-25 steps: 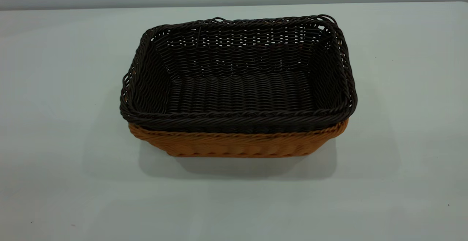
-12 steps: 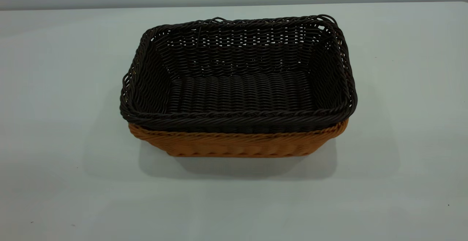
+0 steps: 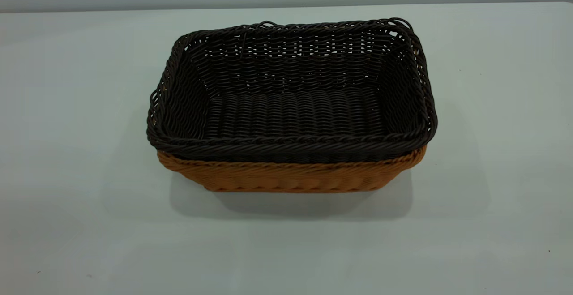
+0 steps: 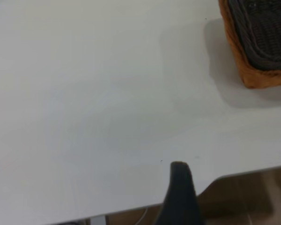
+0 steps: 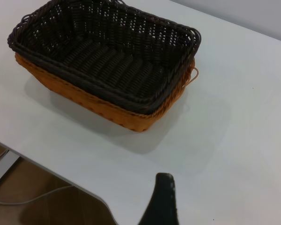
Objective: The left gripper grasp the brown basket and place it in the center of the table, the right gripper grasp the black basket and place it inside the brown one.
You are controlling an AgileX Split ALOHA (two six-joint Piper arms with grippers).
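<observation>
The black basket [image 3: 295,107] sits nested inside the brown basket [image 3: 291,176] at the middle of the table [image 3: 67,151]. Only the brown basket's rim and lower front wall show below the black rim. Neither gripper shows in the exterior view. In the left wrist view a black part of my left gripper [image 4: 180,197] is over the table's edge, far from the baskets' corner [image 4: 253,77]. In the right wrist view a black part of my right gripper [image 5: 161,201] is above bare table, apart from the nested baskets [image 5: 107,61]. Both hold nothing that shows.
The table's edge [image 4: 234,172] with brown floor beyond it shows in the left wrist view, and likewise in the right wrist view [image 5: 61,176]. A pale wall runs behind the table's far edge [image 3: 286,6].
</observation>
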